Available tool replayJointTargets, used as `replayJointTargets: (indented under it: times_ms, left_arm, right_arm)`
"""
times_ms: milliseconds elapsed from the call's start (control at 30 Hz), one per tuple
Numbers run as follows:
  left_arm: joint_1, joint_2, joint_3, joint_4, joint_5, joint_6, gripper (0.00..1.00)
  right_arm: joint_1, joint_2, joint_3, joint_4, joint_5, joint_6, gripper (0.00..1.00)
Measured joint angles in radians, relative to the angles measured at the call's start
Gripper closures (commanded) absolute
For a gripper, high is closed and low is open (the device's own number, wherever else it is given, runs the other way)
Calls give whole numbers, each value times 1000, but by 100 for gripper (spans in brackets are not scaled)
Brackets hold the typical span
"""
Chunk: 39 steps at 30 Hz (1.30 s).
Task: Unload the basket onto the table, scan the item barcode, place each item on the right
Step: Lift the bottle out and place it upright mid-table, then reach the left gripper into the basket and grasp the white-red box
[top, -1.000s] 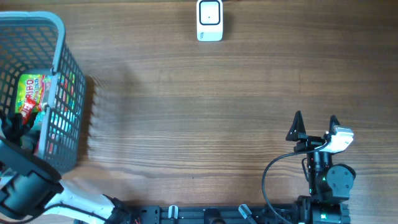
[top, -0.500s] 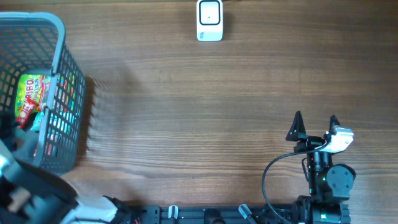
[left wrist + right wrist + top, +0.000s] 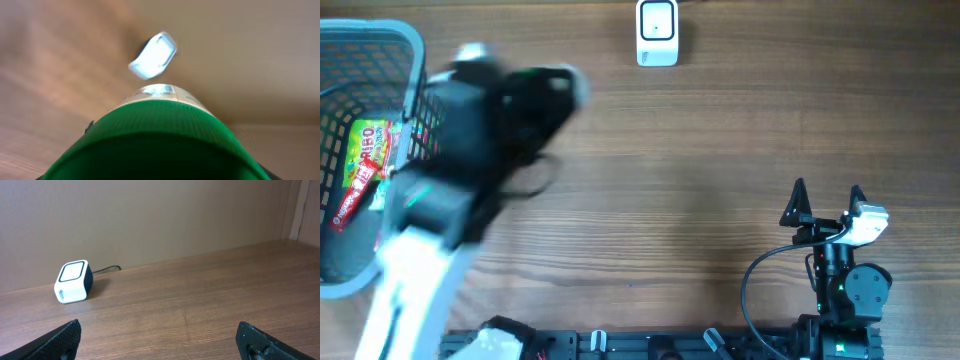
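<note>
Matt wood-grain table (image 3: pixel 720 140), grey plastic mesh basket (image 3: pixel 370 29), smooth white plastic scanner (image 3: pixel 657 32), blurred green item (image 3: pixel 160 135), perhaps ribbed plastic

Left arm (image 3: pixel 490 125) out of the basket (image 3: pixel 370 33) (blurred), over the table (image 3: pixel 720 130).

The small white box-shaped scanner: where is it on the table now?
In the overhead view the white scanner stands at the far edge of the brown wooden table, about mid-width, to the right of the grey plastic mesh basket.
</note>
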Motion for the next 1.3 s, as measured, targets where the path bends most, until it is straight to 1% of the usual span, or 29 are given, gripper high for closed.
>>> replayJointTargets:
  times_ms: [33, 67, 100, 133, 267, 300, 367, 433, 467, 500, 567, 633, 667, 700, 733, 800, 867, 900, 933, 967, 1000, 1033, 1067, 1100, 1133, 1167, 1200, 1267, 1300]
  left_arm:
    - [-93, 140, 0, 18, -53, -1, 38]
    - [-155, 268, -5, 42, -75, -2, 38]
    - [-185, 344, -8, 69, -88, -4, 38]
    - [-223, 458, -9, 120, -99, -4, 38]
    - [-325, 752, -16, 188, -69, -4, 35]
    - [-345, 775, -19, 204, -65, 6, 34]
    - [-381, 794, -19, 229, -64, 55, 34]
    - [-413, 794, -19, 211, -64, 121, 33]
    - [-426, 794, -19, 190, -64, 163, 28]
    - [-443, 794, -19, 171, -62, 244, 25]
    - [-453, 794, -19, 165, -55, 367, 15]
    - [-465, 794, -19, 162, -50, 512, 0]
    - [-468, 794, -13, 143, -48, 567, 0]
    - [-468, 792, 12, 95, -49, 596, 0]
    - [-468, 785, 58, 17, -57, 630, 0]
    - [-468, 721, 258, -119, -119, 677, 0]
    - [-462, 600, 465, -225, -256, 679, 0]
    - [-442, 501, 539, -264, -343, 651, 0]
    - [-381, 358, 585, -323, -459, 577, 0]
    - [-289, 268, 601, -394, -520, 485, 0]
    - [-207, 219, 601, -454, -535, 349, 0]
    - [0, 143, 602, -541, -594, 271, 0]
    - [173, 118, 596, -617, -579, 173, 0]
    - [372, 117, 586, -637, -541, 116, 0]
    - [509, 122, 569, -643, -500, 76, 0]
    - [616, 126, 537, -631, -441, 59, 0]
    - [773, 143, 469, -611, -375, 36, 0]
    - [899, 173, 320, -505, -272, 30, 0]
    - [940, 188, 260, -464, -245, 32, 0]
  right_arm:
    - [0, 0, 0, 0, 0, 0, 0]
    - [0, 0, 0, 0, 0, 0, 0]
    - [0, 0, 0, 0, 0, 0, 0]
    - [0, 0, 0, 0, 0, 0, 0]
    - [0, 0, 0, 0, 0, 0, 0]
    - [0, 0, 0, 0, 0, 0, 0]
    - [0, 0, 0, 0, 0, 0, 0]
    - [0, 0, 0, 0, 0, 0, 0]
    - [0, 0, 0, 0, 0, 0, 0]
    - [0, 0, 0, 0, 0, 0, 0]
    - [0, 0, 0, 0, 0, 0, 0]
    - [0, 0, 0, 0, 0, 0, 0]
    - [0, 0, 0, 0, 0, 0, 0]
    - [0, 0, 0, 0, 0, 0, 0]
    - [0, 0, 0, 0, 0, 0, 0]
    - [0, 0, 0, 0, 0, 0, 0]
    - [0, 0, 0, 0, 0, 0, 0]
    - [0, 0, 0, 0, 0, 0, 0]
    - [0, 0, 0, 0, 0, 0, 0]
    - [0, 0, 0, 0, 0, 0, 0]
    - [-1, 0, 0, -1, 0, 0, 0]
    - [-2, 0, 0, 0, -1, 0, 0]
    - [-3, 0, 0, 0, 0, 0, 0]
    - [-4, 0, 0, 0, -3, 0, 0]
    - [-5, 0, 0, 0, -4, 0, 0]
    - [-5, 0, 0, 0, -4, 0, 0]
    - [-5, 0, 0, 0, -4, 0, 0]
    - [-5, 0, 0, 0, -4, 0, 0]
    - [-5, 0, 0, 0, -4, 0, 0]
